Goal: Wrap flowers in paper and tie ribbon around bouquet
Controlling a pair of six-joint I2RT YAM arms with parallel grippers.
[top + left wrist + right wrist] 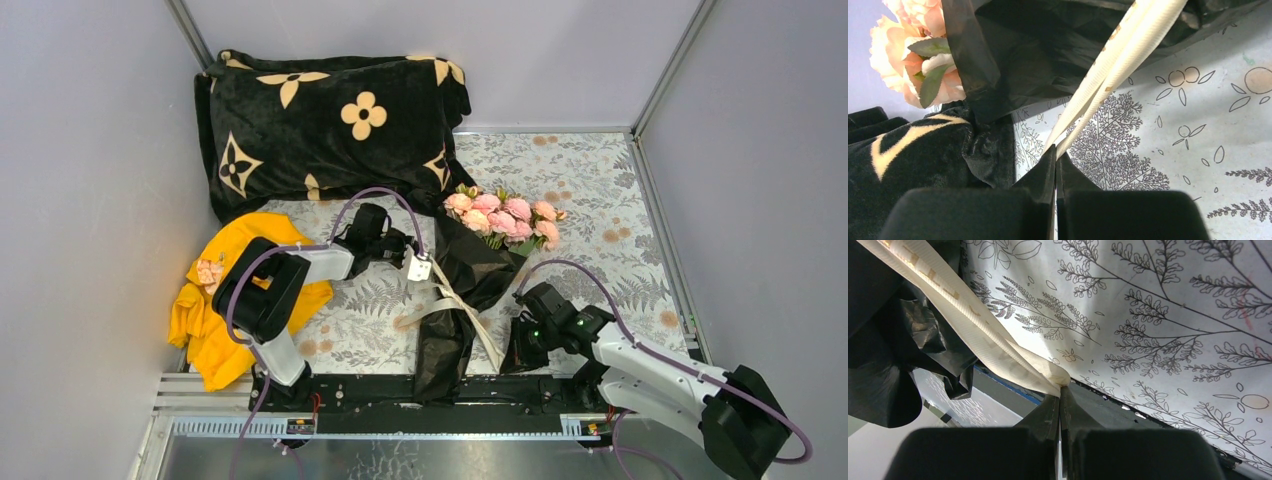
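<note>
The bouquet lies slanted on the table, its pink flowers (505, 218) at the far end and crinkled black paper (470, 270) tapering toward the near edge. A cream ribbon (462, 312) crosses the paper's narrow part, with a loose loop to its left. My left gripper (428, 275) is shut on the ribbon (1118, 65) just left of the paper (1048, 45), two strands running taut from its tips (1055, 152); the flowers (908, 55) show beyond. My right gripper (512, 348) is shut on the ribbon's other part (973, 325) at its tips (1060, 390), right of the paper (883, 355).
A black plush blanket (330, 120) with tan flower marks fills the far left corner. A yellow garment (215, 310) lies under the left arm. A leaf-print cloth (600, 200) covers the table; a black rail (380, 390) runs along the near edge. Grey walls enclose three sides.
</note>
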